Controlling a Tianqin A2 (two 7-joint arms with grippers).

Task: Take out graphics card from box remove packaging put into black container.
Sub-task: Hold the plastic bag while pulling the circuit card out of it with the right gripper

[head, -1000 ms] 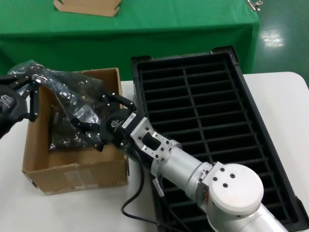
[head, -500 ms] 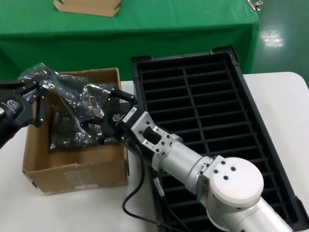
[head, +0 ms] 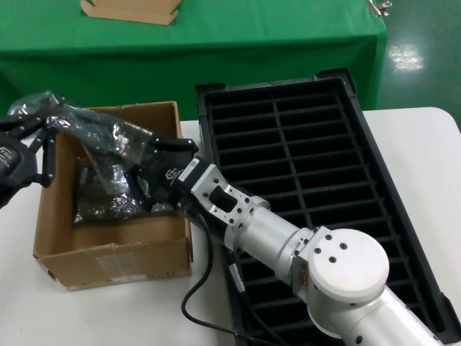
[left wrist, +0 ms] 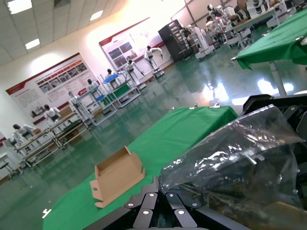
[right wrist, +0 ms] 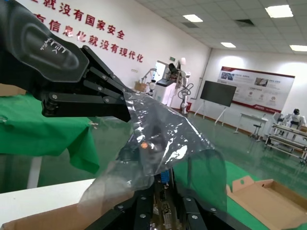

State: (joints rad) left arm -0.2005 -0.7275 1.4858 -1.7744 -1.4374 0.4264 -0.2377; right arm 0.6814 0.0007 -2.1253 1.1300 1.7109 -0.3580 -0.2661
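Unbagging step, in progress: crinkly dark grey translucent plastic bag (head: 101, 140) stretched over the brown corrugated cardboard box (head: 108, 249).

Left gripper (head: 32, 133) pinches the bag's far corner; right gripper (head: 148, 176) clamps its near end, card bracket (right wrist: 165, 211) between its fingers. Next, judged: draw card free, carry to slotted black plastic crate (head: 317, 166).

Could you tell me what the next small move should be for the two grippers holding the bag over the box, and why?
Probably the left gripper should pull the packaging away while the right gripper holds the graphics card inside it. The bag is stretched between them above the box, the left pinching its far end, so the card likely slides free and can then go toward the black container.
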